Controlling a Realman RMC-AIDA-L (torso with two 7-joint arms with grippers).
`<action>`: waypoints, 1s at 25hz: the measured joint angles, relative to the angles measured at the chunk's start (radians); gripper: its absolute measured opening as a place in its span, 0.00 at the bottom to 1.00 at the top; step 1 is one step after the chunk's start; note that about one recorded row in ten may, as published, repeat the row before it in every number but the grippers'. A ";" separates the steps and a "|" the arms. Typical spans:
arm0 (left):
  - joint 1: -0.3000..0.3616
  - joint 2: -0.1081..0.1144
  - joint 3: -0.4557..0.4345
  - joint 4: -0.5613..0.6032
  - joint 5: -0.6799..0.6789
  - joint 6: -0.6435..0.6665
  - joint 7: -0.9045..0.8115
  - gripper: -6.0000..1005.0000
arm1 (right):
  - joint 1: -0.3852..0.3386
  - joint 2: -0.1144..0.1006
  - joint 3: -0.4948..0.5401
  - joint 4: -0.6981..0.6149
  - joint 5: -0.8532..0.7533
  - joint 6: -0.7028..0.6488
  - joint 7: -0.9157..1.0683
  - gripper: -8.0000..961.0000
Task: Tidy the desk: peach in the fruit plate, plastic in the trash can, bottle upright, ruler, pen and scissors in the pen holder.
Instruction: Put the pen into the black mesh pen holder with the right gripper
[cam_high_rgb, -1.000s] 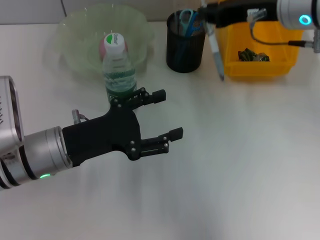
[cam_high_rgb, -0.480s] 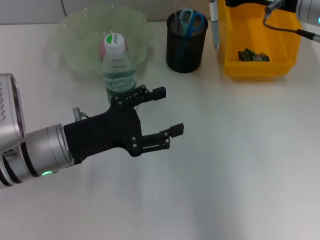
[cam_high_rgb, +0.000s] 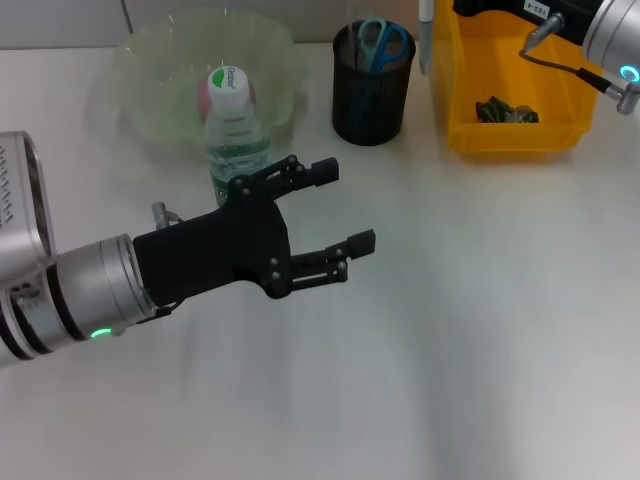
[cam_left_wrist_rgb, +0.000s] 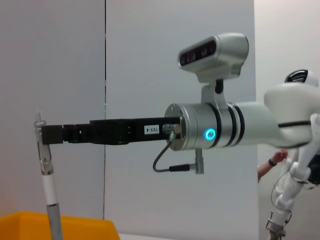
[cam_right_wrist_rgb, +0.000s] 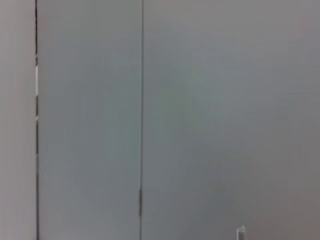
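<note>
The near half of the desk (cam_high_rgb: 480, 330) is bare and white, with lots of open room toward the near edge and the right edge. All the things sit in a row along the far edge.

The left claw (cam_high_rgb: 335, 215) floats over the middle of the desk, a bit toward the left edge. Its two black fingers are spread apart and hold nothing. The bottle (cam_high_rgb: 236, 130) stands upright just behind the claw, very near the farther finger, but I cannot tell if they touch. Behind the bottle is the clear fruit plate (cam_high_rgb: 150, 70) by the far edge, with the pink peach (cam_high_rgb: 207, 95) inside it.

The black pen holder (cam_high_rgb: 371, 85) stands near the middle of the far edge, and the blue scissors (cam_high_rgb: 380, 42) poke out of it. Just beside it, toward the right edge, is the yellow trash can (cam_high_rgb: 515, 135) with a dark scrap of plastic (cam_high_rgb: 505, 110) inside.

The right claw (cam_left_wrist_rgb: 42, 135) is up high at the far edge. It pinches the top of the pen (cam_left_wrist_rgb: 48, 187), which hangs straight down between the pen holder and the trash can, above the trash can's rim.
</note>
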 joint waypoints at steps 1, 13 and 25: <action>-0.004 0.000 0.000 -0.003 -0.006 0.000 -0.007 0.83 | 0.004 0.000 0.002 0.019 0.031 -0.001 -0.038 0.20; -0.018 -0.001 -0.001 -0.010 -0.085 0.007 -0.037 0.83 | 0.131 -0.002 0.011 0.329 0.276 -0.021 -0.427 0.20; -0.015 0.000 -0.005 -0.012 -0.150 0.001 -0.067 0.83 | 0.231 0.001 0.004 0.500 0.495 -0.092 -0.671 0.22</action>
